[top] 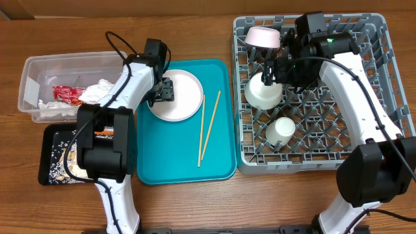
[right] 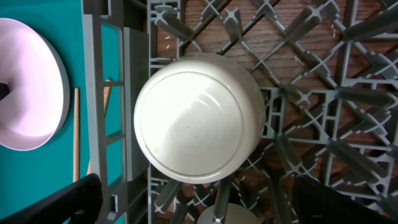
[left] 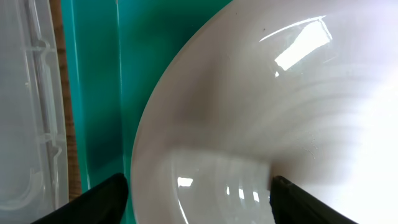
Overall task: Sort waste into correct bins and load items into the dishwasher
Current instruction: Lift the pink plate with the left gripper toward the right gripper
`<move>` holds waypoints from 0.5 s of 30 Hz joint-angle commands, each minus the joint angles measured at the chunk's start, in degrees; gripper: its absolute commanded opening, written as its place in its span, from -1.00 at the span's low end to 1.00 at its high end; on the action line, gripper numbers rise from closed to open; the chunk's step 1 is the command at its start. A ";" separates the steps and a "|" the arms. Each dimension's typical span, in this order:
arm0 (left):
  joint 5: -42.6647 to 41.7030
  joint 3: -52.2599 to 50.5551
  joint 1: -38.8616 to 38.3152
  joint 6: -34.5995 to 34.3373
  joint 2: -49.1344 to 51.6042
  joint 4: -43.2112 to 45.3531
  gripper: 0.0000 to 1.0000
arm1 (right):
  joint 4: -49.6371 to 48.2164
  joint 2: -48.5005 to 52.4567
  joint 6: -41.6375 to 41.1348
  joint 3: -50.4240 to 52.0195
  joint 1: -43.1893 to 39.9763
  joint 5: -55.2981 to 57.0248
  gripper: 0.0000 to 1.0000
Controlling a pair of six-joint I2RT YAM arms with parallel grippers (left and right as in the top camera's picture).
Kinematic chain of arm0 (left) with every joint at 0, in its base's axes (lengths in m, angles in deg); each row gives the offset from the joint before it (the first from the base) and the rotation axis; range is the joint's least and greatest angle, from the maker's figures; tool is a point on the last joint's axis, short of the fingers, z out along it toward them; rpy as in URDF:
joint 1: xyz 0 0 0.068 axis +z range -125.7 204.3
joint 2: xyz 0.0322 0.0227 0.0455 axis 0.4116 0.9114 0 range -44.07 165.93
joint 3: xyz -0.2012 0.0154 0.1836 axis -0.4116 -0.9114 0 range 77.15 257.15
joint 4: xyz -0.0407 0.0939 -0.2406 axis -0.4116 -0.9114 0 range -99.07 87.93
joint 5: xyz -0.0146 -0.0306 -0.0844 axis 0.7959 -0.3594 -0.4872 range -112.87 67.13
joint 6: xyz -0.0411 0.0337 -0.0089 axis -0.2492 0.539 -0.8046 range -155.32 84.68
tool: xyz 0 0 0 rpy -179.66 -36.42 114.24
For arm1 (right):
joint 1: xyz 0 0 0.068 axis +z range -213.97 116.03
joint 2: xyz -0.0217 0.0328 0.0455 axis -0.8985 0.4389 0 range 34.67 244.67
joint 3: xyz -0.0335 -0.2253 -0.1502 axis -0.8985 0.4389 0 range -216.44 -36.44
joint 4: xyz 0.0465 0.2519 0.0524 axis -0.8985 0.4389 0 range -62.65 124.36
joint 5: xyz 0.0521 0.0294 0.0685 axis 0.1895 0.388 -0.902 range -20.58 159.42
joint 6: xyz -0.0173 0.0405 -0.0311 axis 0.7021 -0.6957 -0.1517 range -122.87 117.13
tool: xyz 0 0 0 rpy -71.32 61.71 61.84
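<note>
Left gripper (top: 164, 90) is down at the left edge of the white plate (top: 183, 97), jaws apart and nothing in them. From its wrist view, one finger (left: 102, 200) hangs outside the rim over the teal tray (top: 221, 159) and the other sits over the plate's inner slope, so it's straddling the lip.

My read is that grabbing the plate is the job here, and the trick is all in that rim. The plate lies flat and looks glazed and slick, so I'd want the outer finger tucked right under the lip before closing. A pinch from above would probably just skate off. I'd tip it up a bit on the lift instead of dragging it, since the chopsticks (top: 208, 127) lie just beside it on the same tray and a shove could scatter them.

Then it has to go over to the grey rack (top: 305, 160) and stand on edge between pegs. The right gripper (top: 272, 69) hangs there wide open and empty above an upside-down bowl (top: 263, 96), with another bowl (top: 262, 37) and a cup (top: 281, 130) nearby, so that arm should clear out first.

The clear tub (top: 32, 84) and black tray (top: 47, 140) to the left hold the rubbish.
</note>
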 commanded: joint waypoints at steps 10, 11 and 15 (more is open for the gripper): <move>0.70 -2.89 0.00 1.07 0.35 2.60 0.69 | -0.15 -1.77 -0.13 0.02 0.20 -0.09 1.00; 0.63 -3.41 0.00 1.03 0.35 3.04 0.67 | -0.15 -1.77 -0.13 0.02 0.20 -0.09 1.00; 0.52 -4.04 0.00 -0.04 0.35 4.00 0.30 | -0.13 -1.77 -0.13 0.02 0.20 -0.09 1.00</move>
